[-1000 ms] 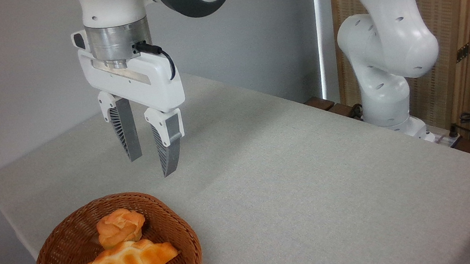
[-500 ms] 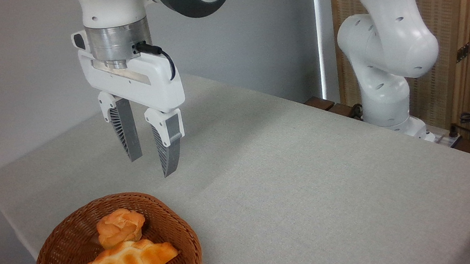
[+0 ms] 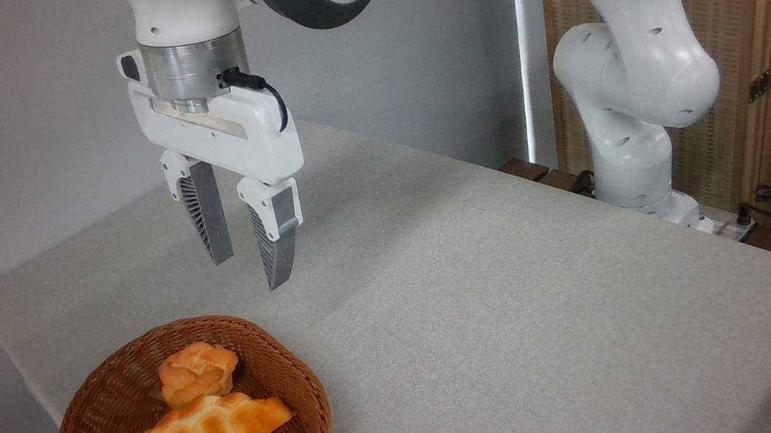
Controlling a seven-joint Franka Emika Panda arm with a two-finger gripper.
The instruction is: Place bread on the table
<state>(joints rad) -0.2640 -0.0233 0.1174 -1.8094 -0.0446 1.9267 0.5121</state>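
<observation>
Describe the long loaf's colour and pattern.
Golden bread with crosswise ridges and orange-brown toasted patches, seen in the fixed camera view.

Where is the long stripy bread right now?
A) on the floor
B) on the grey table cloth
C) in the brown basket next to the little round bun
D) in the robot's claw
C: the bread lies inside the basket, touching the small round bun, while the gripper hangs open and empty above.
</observation>
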